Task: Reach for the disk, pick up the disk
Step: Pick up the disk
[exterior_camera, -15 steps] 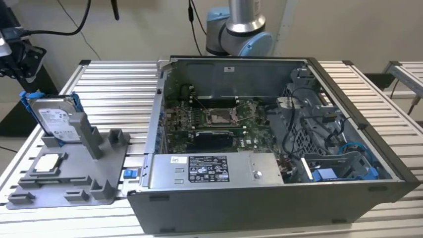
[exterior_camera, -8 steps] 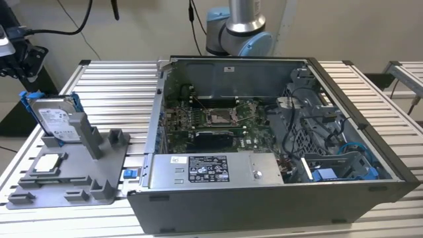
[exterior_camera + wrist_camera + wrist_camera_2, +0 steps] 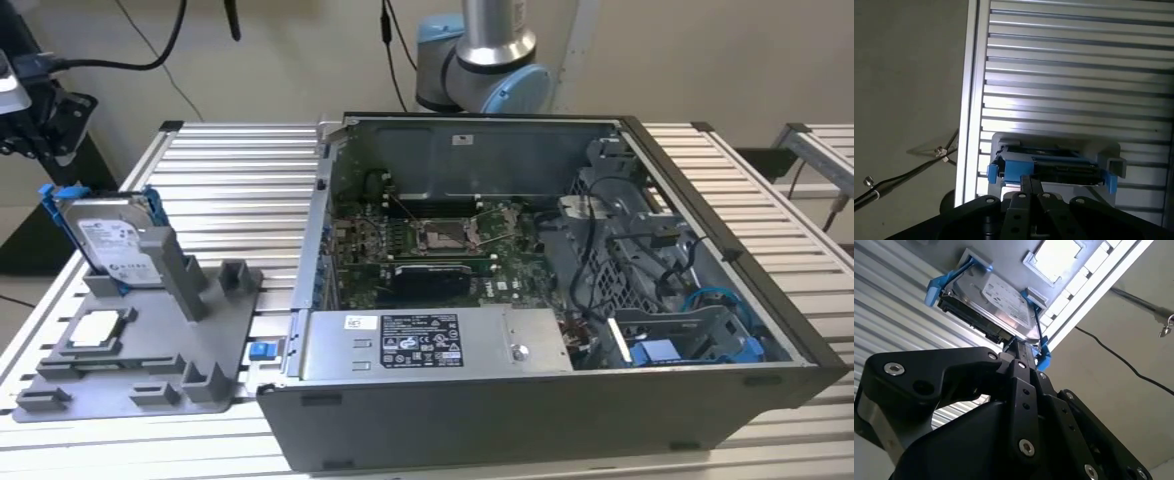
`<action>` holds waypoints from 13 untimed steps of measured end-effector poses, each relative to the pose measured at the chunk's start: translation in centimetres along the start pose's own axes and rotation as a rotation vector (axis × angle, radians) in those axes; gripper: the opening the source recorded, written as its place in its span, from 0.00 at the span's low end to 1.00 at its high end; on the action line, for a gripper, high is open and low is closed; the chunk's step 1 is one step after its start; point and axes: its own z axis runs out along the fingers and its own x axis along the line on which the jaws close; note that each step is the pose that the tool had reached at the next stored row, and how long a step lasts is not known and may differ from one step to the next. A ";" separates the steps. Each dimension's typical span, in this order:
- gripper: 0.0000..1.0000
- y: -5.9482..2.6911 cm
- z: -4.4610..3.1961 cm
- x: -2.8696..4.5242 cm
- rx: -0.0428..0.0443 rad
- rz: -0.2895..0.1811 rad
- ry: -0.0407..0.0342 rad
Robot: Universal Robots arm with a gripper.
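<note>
The disk [image 3: 110, 238], a silver-grey hard drive with a white label in a bright blue bracket, stands on edge in a slot of the grey fixture [image 3: 200, 385] at the exterior view's left. My black gripper [image 3: 38, 115] reaches down to the disk's upper end. In the second wrist view the gripper [image 3: 1021, 347] points at the disk's [image 3: 999, 300] near edge. In the first wrist view the gripper [image 3: 1031, 184] sits right over the blue-framed top edge of the disk [image 3: 1054, 167].
A small square silver chip [image 3: 94, 330] lies on the same fixture. An open computer case [image 3: 561, 270] with a long grey labelled box [image 3: 427, 342] takes up the table's right side. The slatted aluminium table [image 3: 240, 170] ends just left of the fixture, with a cable [image 3: 909, 172] on the floor.
</note>
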 end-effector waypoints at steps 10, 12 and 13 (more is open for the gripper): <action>0.00 0.00 -0.01 0.01 0.0001 -0.112 0.0043; 0.00 0.02 0.00 0.06 0.0001 -0.124 0.0046; 0.00 0.04 0.00 0.09 0.0001 -0.128 0.0046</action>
